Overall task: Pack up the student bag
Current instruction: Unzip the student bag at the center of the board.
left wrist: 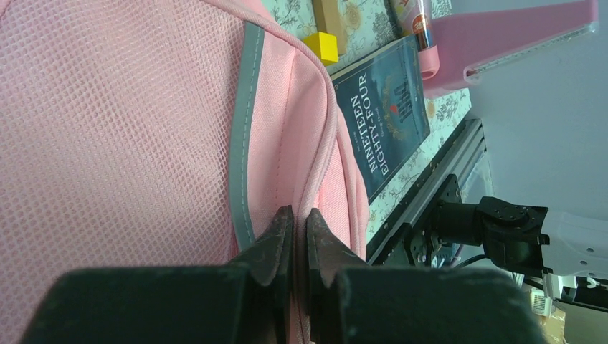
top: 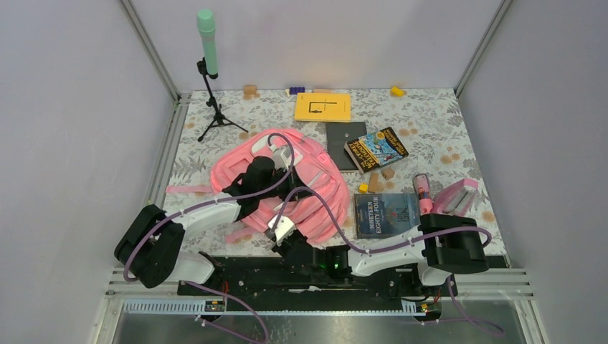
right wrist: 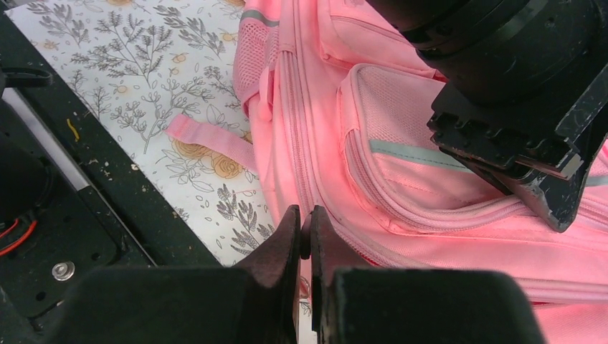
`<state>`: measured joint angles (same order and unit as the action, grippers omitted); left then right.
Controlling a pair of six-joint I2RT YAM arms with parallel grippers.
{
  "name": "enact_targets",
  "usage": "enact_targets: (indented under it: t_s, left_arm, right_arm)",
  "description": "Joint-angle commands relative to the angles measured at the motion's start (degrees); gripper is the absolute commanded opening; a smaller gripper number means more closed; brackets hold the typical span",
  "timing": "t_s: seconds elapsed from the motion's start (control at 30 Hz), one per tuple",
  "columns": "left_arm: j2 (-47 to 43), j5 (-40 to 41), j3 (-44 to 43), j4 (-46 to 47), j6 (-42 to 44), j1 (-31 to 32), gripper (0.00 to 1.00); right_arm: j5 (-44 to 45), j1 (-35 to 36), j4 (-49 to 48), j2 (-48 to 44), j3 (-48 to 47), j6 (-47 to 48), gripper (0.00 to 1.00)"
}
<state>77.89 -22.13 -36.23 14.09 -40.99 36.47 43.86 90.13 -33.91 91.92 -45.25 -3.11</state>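
The student bag [top: 231, 170] is large, soft and pink, and lies on the flowered table in front of both arms. My left gripper [top: 300, 192] rests on top of it. In the left wrist view the left gripper [left wrist: 300, 213] is shut, pinching a pink piped seam of the bag [left wrist: 107, 129] beside a grey reflective strip. My right gripper [top: 278, 228] is at the bag's near edge. In the right wrist view the right gripper [right wrist: 306, 213] is shut on a small dark tab at the zip of the bag [right wrist: 430, 236]. The left arm's black wrist [right wrist: 502, 86] hangs over the front pocket.
A dark "Nineteen Eighty-Four" book [top: 386, 215] lies right of the bag, next to a pink tube [top: 423, 192] and a pink pencil case [top: 457, 197]. Further back are a colourful book [top: 376, 149], a dark notebook [top: 344, 140] and a yellow booklet [top: 323, 107]. A tripod with a green top [top: 208, 43] stands back left.
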Motion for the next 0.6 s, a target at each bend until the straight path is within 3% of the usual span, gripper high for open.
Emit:
enact_targets:
  t_s: [0.0,0.1,0.27,0.43,0.5,0.57]
  left_arm:
    - [-0.41,3.14,-1.85,22.52,-0.65,0.71,0.00]
    - [-1.16,5.11,-1.92,21.99,0.31,1.88,0.00]
    - [-1.27,7.52,-2.81,20.67,2.95,5.09,0.00]
    - [-1.94,8.86,-2.21,21.82,2.14,5.45,0.00]
    - [-2.56,9.16,-2.32,21.16,2.35,5.36,0.00]
    - [-2.97,8.81,-2.40,20.44,2.53,5.24,0.00]
  right_arm:
    - [-11.62,4.08,-8.22,0.14,-8.51,-8.38,0.00]
    - [-14.24,4.06,-6.59,0.61,-9.88,-6.34,0.00]
    - [-19.26,4.02,5.00,1.31,-15.67,-2.52,0.00]
    - [-19.51,4.07,5.54,-0.49,-14.59,-1.67,0.00]
    - [-19.76,4.09,5.61,-1.54,-14.03,-1.27,0.06]
    - [-21.02,4.02,5.41,-3.13,-13.39,-0.52,0.26]
